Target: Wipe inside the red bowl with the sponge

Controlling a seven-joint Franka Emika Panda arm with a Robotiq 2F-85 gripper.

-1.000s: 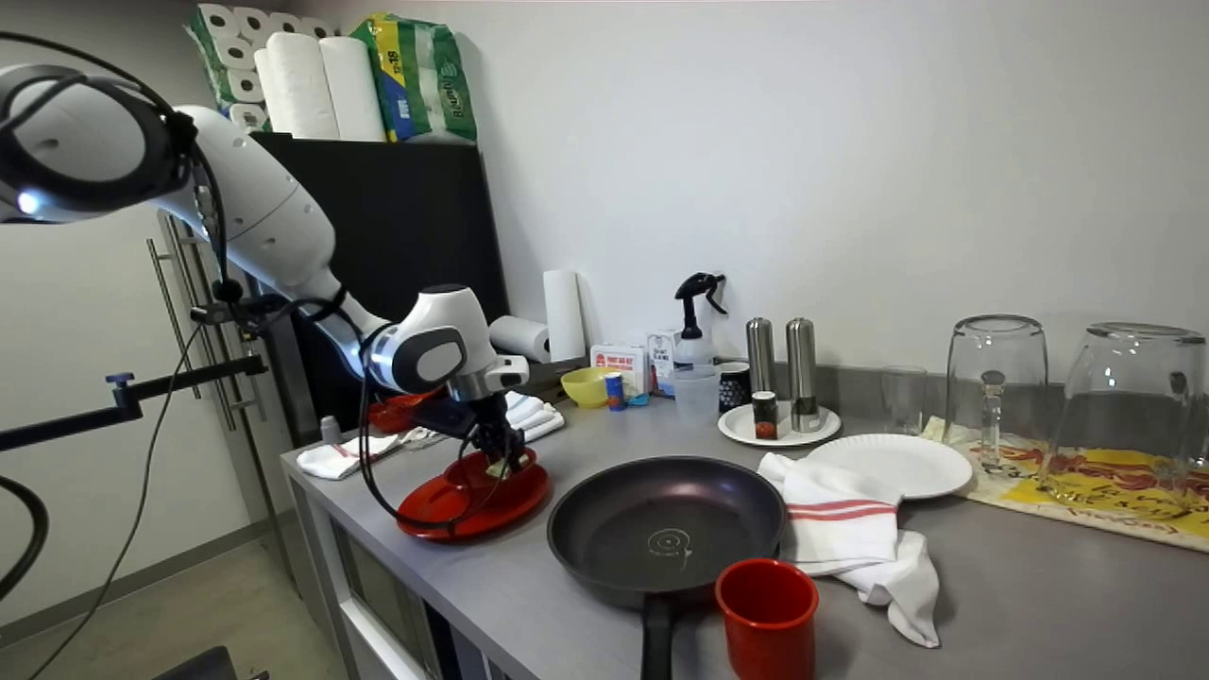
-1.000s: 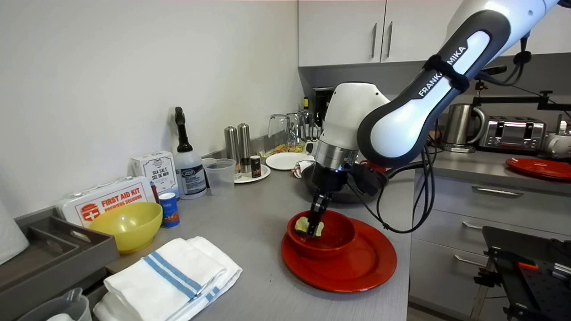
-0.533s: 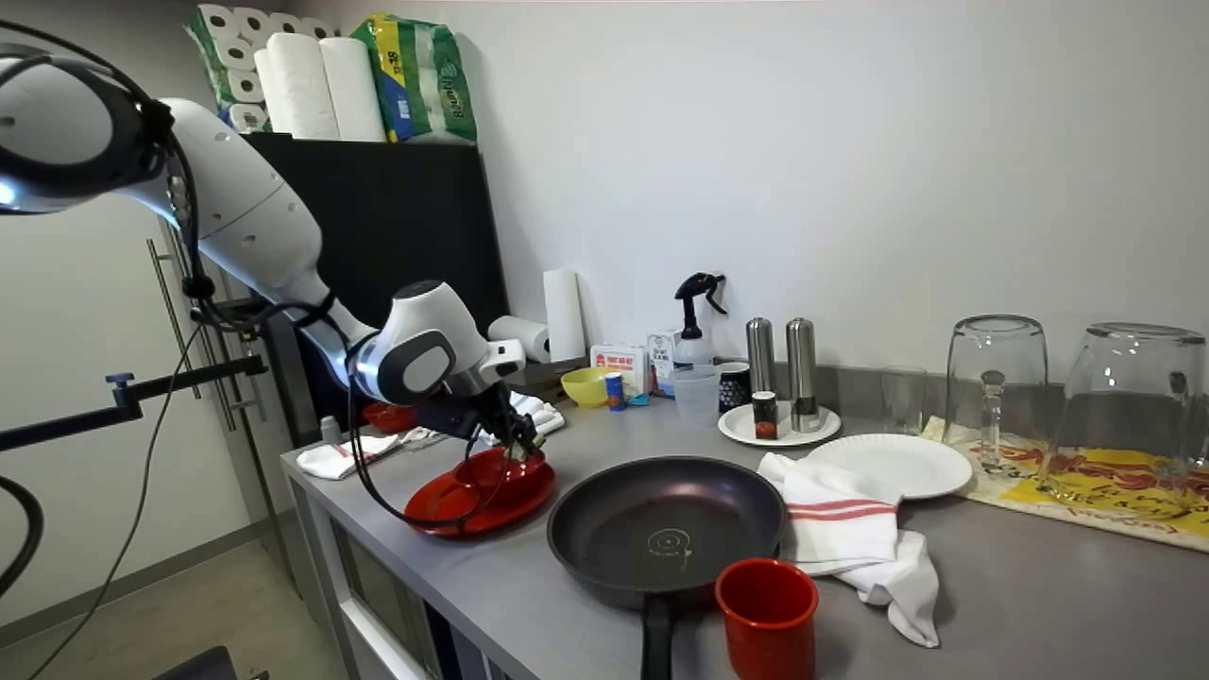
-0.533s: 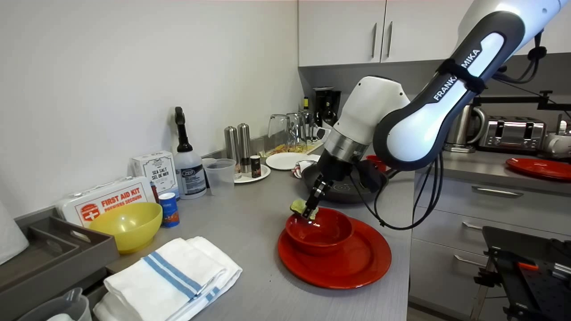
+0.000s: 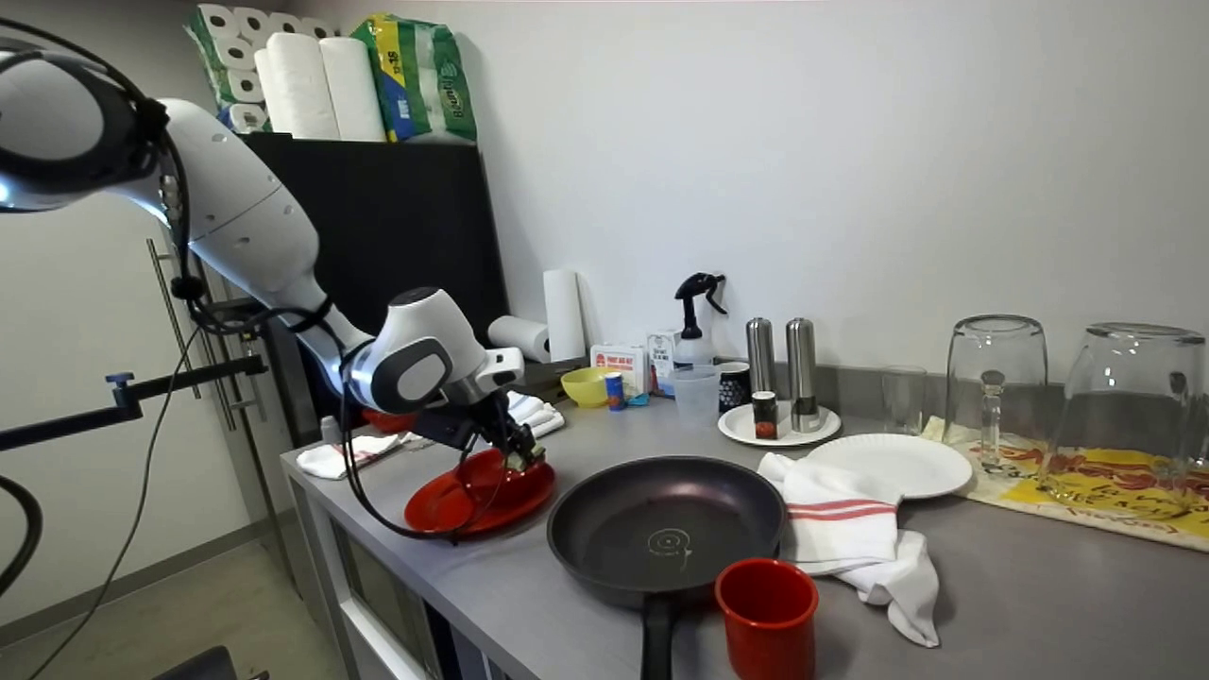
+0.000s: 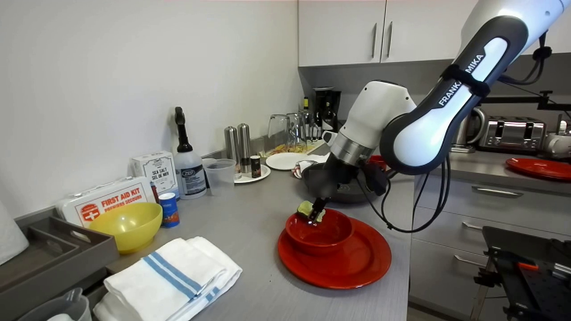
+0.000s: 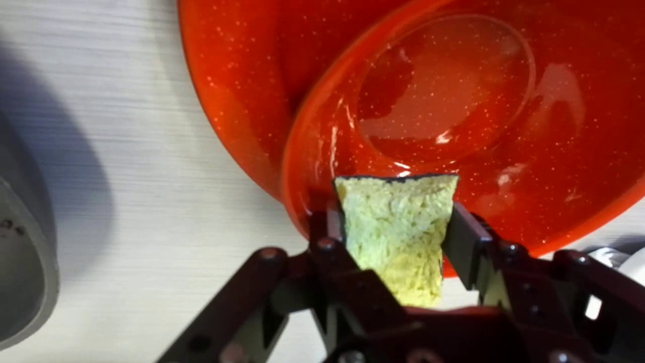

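The red bowl (image 6: 322, 240) sits on a red plate (image 6: 370, 263) on the grey counter. Its speckled inside shows in the wrist view (image 7: 448, 85). My gripper (image 6: 316, 215) reaches down tilted at the bowl's rim on the wall side. It is shut on the yellow-green sponge (image 6: 305, 208), which has a dark backing edge. In the wrist view the sponge (image 7: 395, 232) is pinched between both fingers, over the inner side of the rim. I cannot tell whether the sponge touches the bowl. In an exterior view the bowl (image 5: 496, 480) is partly behind cables.
A black pan (image 5: 666, 529) stands beside the plate, with a red mug (image 5: 767, 619) by its handle. Folded white towels (image 6: 174, 276), a yellow bowl (image 6: 129, 225) and a clear plastic cup (image 6: 221, 178) stand nearby. The counter's edge is close to the plate.
My gripper has risen from inside the bowl to its rim and tilted, with the sponge still held, then dipped slightly. The bowl and plate have shifted a little.
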